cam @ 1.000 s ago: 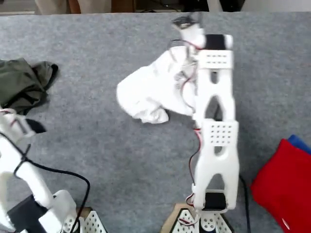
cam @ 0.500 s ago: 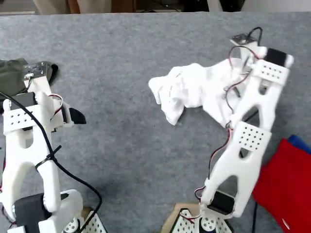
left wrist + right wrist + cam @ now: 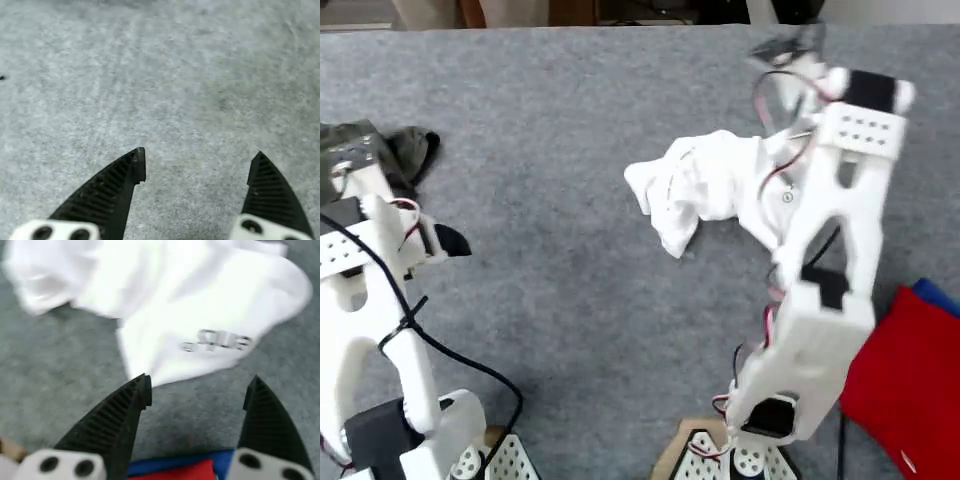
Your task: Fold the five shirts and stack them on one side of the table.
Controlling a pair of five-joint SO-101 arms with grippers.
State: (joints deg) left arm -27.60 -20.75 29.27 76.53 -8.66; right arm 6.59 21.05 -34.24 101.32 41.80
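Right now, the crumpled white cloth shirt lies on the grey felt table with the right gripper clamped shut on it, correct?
No. The right wrist view shows the right gripper open, clamping nothing; the crumpled white cloth shirt does lie on the grey felt table.

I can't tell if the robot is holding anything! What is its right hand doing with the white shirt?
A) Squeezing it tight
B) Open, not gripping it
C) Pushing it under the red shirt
B: in the right wrist view the right hand has its fingers wide apart, and the white shirt lies loose on the grey table.
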